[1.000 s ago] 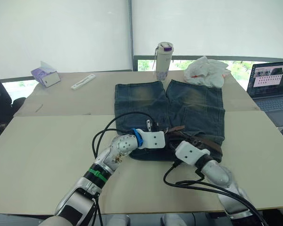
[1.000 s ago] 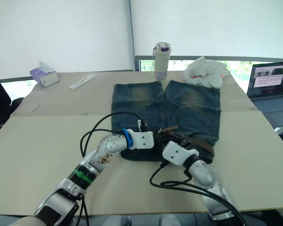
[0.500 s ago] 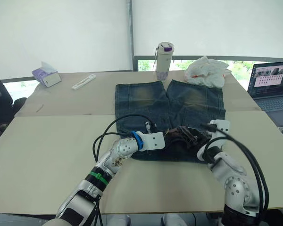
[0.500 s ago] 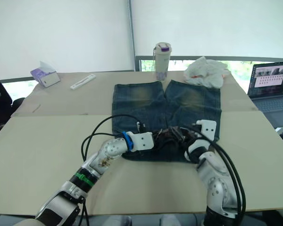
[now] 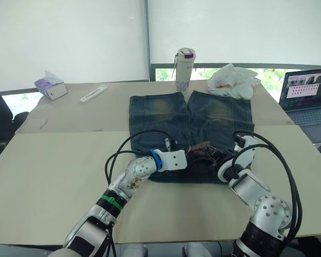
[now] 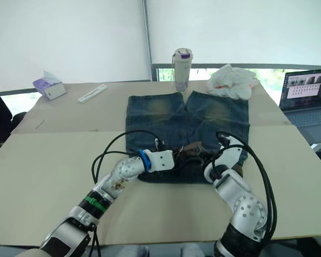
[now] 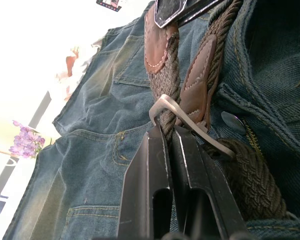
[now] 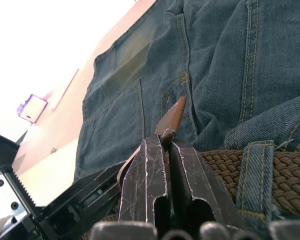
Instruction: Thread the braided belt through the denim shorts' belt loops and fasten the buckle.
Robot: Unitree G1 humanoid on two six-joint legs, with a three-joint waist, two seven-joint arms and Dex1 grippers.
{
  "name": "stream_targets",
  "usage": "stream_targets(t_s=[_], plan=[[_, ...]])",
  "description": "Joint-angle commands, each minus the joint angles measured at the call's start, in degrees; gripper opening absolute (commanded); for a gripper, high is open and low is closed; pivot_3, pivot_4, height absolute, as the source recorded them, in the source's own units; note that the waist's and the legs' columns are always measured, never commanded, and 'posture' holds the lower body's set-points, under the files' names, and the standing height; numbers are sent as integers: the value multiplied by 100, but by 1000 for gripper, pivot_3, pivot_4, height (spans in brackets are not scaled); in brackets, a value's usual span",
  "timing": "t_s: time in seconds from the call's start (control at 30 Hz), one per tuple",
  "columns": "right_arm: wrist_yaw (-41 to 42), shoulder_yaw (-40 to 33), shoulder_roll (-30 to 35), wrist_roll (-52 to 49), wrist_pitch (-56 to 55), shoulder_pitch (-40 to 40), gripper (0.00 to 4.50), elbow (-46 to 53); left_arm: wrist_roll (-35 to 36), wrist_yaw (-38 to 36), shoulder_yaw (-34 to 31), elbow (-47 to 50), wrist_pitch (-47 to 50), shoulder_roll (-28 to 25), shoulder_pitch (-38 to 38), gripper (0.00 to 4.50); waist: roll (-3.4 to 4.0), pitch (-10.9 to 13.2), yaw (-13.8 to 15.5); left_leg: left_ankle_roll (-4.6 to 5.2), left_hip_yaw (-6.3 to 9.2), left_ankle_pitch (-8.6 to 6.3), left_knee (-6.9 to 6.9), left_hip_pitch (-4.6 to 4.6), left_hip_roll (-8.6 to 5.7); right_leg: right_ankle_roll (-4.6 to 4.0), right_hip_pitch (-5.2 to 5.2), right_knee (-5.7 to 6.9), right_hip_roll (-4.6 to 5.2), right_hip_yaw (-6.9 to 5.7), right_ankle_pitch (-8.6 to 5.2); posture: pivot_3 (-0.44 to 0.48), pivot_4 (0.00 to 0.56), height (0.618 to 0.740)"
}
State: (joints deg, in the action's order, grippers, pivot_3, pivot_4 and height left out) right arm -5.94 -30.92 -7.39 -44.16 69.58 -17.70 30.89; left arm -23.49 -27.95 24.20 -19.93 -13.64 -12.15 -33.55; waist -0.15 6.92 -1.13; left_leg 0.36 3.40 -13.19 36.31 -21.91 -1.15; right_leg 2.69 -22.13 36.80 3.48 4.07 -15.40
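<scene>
Claws first: my left claw is pinched on the braided belt right at the buckle, the silver frame standing up against the fingertips, and my right claw is clamped on the belt's tapered leather tip, with one of the belt loops wrapped over the strap just beside it. Over the last second my right arm has swung from lying across the waistband to reaching in from the right side, so tip and buckle now face each other at the middle of the waistband; I read that as threading done and fastening about to start, though I can't quite tell whether the tip has entered the frame yet. The denim shorts lie flat on the tabletop, waistband toward me, legs pointing away. Beyond the leg hems stand a bottle and a crumpled white bag, well apart from my work. A laptop sits at the far right edge. Open tabletop either side gives both elbows room.
</scene>
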Motion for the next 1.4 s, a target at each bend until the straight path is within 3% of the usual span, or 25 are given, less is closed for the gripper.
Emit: stream_targets(t_s=[0.03, 0.07, 0.1, 0.17, 0.27, 0.47, 0.5, 0.83, 1.3, 1.4], plan=[[-222, -132, -43, -388, -224, -199, 111, 48, 284, -152, -51, 236, -35, 52, 11, 0, 0, 0, -2, 0, 0, 0, 0, 0, 0, 0, 0, 0, 0, 0, 0, 0, 150, 740], [-257, -110, -12, -445, -236, -187, 111, 38, 427, -215, -108, 288, -11, 78, 53, 0, 0, 0, -4, 0, 0, 0, 0, 0, 1, 0, 0, 0, -1, 0, 0, 0, 150, 740], [-294, -91, 17, -499, -249, -173, 34, 31, 551, -266, -153, 342, -43, 85, 89, 345, 0, 0, -7, 0, 0, 0, -1, 1, 2, 0, 0, 0, -1, 0, 0, 0, 150, 740], [-350, -66, 59, -641, -283, -156, 0, 25, 771, -304, -228, 397, -314, 73, 153, 555, 0, 0, -13, 0, 0, 0, -1, 1, 3, 0, 0, -3, -1, 0, 0, 0, 150, 740], [-248, 3, 207, -882, -356, -124, 0, 112, 1061, -300, -307, 423, -1176, -59, 284, 1679, 0, 0, -15, 0, 0, 0, -1, 1, 4, 0, -2, -7, -2, 0, 0, 0, 150, 740], [-129, -138, 699, -1535, -551, -23, 0, 112, 2056, -705, -595, 426, -1664, -94, 668, 4318, 0, 0, -11, 0, 0, 0, -1, -1, 9, 0, -1, -8, 3, 1, 0, 0, 150, 740], [-101, -142, 813, -1620, -588, -4, 0, 109, 2193, -753, -640, 447, -1678, -83, 699, 4422, 0, 0, -10, 0, 0, 0, -1, -1, 9, 0, 0, -8, 2, 1, 0, 0, 150, 740], [-160, 186, 1492, -2229, -1146, -43, 0, 135, 3263, -1121, -863, 1034, -1136, 281, 790, 4422, 0, 0, -58, 0, -9, 0, -1, -3, 7, 1, 1, -19, -5, 1, -1, 0, 150, 740], [-402, 1255, 1897, -2145, -1555, -81, 0, 410, 1415, 329, -781, 266, -899, 521, 65, 4422, -1, 1, -106, 1, -14, 1, -3, -9, 6, 2, 5, -50, -10, -1, -1, 0, 150, 740], [-538, 1316, 1876, -2229, -1618, -71, 0, 411, 1317, 417, -748, 131, -1041, 564, -23, 3554, -1, 1, -103, 1, -12, 0, -4, -10, 7, 1, 5, -52, -10, -1, -1, 0, 150, 740]])
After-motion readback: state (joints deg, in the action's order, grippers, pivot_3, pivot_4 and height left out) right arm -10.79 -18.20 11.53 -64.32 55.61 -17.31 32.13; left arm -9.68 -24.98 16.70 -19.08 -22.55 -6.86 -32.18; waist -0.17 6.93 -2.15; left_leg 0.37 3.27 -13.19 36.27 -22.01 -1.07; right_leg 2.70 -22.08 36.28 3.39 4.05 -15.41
